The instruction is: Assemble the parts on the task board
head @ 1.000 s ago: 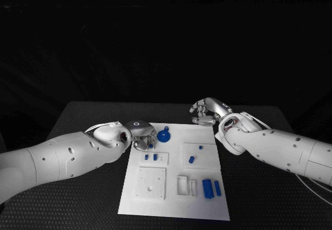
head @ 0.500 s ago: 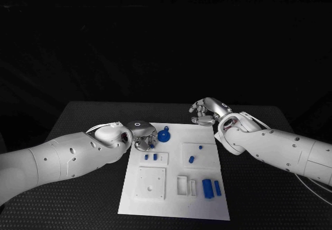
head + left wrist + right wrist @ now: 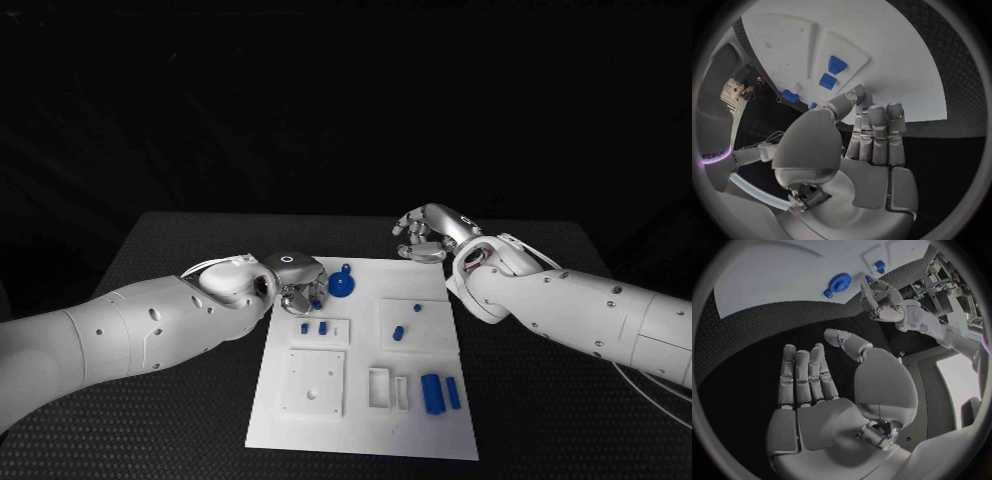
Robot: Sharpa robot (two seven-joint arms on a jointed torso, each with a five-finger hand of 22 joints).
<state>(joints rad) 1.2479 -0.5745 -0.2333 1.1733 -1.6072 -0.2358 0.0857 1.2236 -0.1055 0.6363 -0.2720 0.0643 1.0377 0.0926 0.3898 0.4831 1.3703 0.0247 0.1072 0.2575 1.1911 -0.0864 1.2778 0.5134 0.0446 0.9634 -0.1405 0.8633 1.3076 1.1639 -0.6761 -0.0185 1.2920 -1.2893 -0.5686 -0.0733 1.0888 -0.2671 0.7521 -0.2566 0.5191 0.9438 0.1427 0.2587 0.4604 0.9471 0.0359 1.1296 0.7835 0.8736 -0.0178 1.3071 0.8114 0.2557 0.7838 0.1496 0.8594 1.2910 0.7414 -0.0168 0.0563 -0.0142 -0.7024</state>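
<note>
- Task board [image 3: 368, 410], white, lying mid-frame on the black bench [image 3: 188, 240] in the head view, long edge running from the centre down toward the lower middle.
- Round blue part [image 3: 342, 283] with a knob, near the board's upper left corner; also seen in the right wrist view [image 3: 838, 283].
- Two small blue pegs [image 3: 313, 327] on a raised plate left of the board's centre; shown larger in the left wrist view [image 3: 832, 71].
- Two more small blue pieces [image 3: 402, 325] right of centre, one above the other.
- Two long blue bars [image 3: 440, 392] side by side at the board's lower right, next to a narrow white slotted holder [image 3: 388, 389].
- Square white plate [image 3: 316, 381] with small holes at the board's lower left.
- Left hand [image 3: 296, 285] at the board's upper left edge, just left of the round blue part, fingers pointed down and held close together in the left wrist view [image 3: 867, 135], thumb bent across them; cannot tell whether anything is pinched there.
- Right hand [image 3: 430, 233] over bare bench just beyond the board's upper right corner, apart from every part; in the right wrist view [image 3: 826, 385] palm flat, fingers partly curled and slightly spread, holding nothing.
</note>
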